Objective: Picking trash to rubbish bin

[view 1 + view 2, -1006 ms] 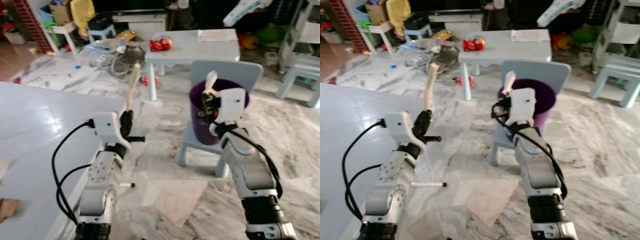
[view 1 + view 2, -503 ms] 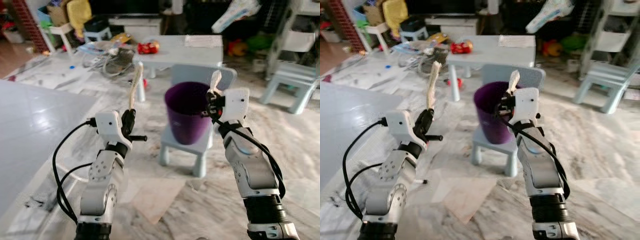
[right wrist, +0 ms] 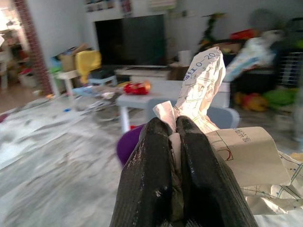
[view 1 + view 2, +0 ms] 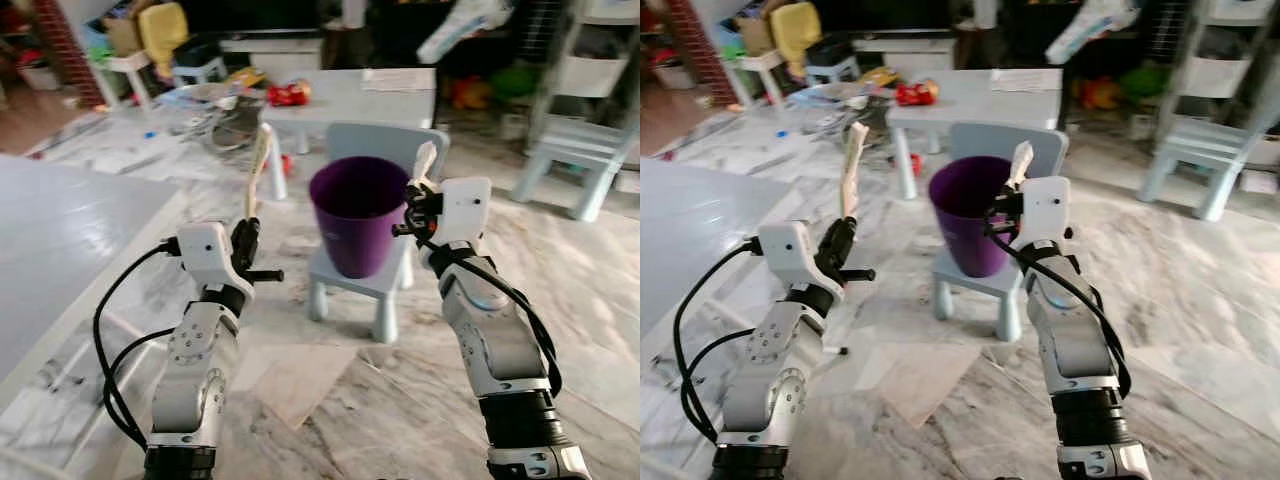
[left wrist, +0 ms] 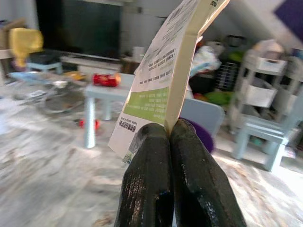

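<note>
Slightly farther now, purple bin (image 4: 357,212) between trash-holding grippers.

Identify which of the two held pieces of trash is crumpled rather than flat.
The crumpled paper in the right gripper; the left gripper holds a flat folded carton.
</note>
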Tool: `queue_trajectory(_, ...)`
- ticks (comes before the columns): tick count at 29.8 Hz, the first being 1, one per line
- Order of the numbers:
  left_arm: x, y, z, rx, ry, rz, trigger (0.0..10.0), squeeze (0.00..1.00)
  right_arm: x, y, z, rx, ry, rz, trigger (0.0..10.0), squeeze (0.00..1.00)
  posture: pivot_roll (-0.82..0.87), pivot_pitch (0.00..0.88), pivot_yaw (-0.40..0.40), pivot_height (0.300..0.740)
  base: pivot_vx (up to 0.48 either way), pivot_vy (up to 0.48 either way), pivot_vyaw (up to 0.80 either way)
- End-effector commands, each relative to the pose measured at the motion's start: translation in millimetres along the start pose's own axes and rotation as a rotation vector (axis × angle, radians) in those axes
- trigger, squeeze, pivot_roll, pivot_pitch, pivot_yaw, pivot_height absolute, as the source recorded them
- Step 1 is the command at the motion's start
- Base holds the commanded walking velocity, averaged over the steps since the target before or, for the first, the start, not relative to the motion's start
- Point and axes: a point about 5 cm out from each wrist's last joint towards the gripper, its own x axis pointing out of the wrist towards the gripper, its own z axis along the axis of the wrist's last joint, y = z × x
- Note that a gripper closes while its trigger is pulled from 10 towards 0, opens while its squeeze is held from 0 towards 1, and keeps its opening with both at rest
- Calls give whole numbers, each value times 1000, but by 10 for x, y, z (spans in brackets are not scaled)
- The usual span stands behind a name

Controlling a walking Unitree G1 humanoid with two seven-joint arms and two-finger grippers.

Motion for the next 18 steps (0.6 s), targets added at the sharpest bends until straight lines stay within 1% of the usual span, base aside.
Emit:
queue_trajectory(1, 13, -3, 44, 18, -19, -17, 0, 0, 21, -4, 30, -8, -6, -3, 10000, 0, -25, 62, 72, 740, 255, 0, -788)
queue_trajectory(4, 17, -9, 51, 26, -24, -32, 0, 0, 25, -11, 37, -9, -10, -7, 10000, 0, -27, 61, 76, 740, 332, 0, -788)
queue_trajectory(8, 28, 5, 54, 38, -21, -30, 0, 0, 18, -8, 38, -7, -15, -9, 10000, 0, -26, 60, 78, 740, 480, 0, -766)
queue_trajectory(10, 30, 8, 50, 30, -19, -28, 0, 0, 17, -6, 41, -6, -18, -9, 10000, 0, -28, 58, 80, 740, 480, 0, 0)
queue_trajectory(12, 32, -3, 44, 48, -14, -44, 0, 0, 23, -2, 54, -9, -25, -8, 10000, 0, -29, 58, 82, 740, 420, 0, 0)
queue_trajectory(14, 33, -20, 50, 23, -23, -41, 0, 0, 26, -5, 59, -11, -28, -8, 10000, 0, -26, 57, 84, 740, 480, 0, 0)
queue_trajectory(18, 47, -48, 80, 14, -41, -56, 0, 0, 32, -18, 60, -23, -34, -4, 10000, 0, -26, 54, 88, 740, 448, 0, 0)
